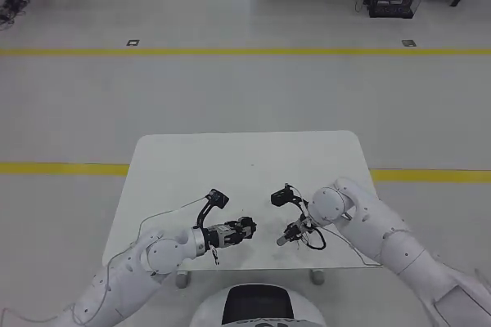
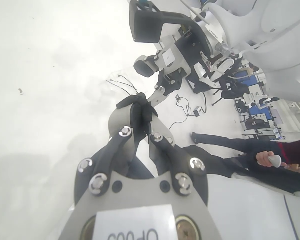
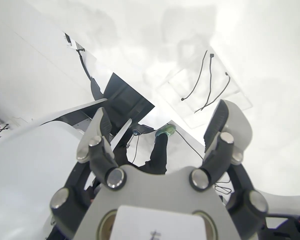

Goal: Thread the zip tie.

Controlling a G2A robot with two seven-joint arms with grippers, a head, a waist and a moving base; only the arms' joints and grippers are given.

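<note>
So the white table (image 1: 229,155) was used as the work surface, with both arms positioned low near its front edge. The right gripper (image 3: 161,112) was held spread wide above the clear sheet (image 3: 177,86), presumably readied for a pick. The left gripper (image 2: 137,99) was pinched together, a black object visibly clamped. Three zip ties (image 3: 210,81) were laid loose on that sheet, unthreaded.

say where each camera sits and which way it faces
top view: overhead, looking down at the table; both arms show
left wrist view: looks past its shut left gripper toward the zip ties
right wrist view: looks past its open right gripper down at the table
shared: both wrist views show the zip ties
</note>
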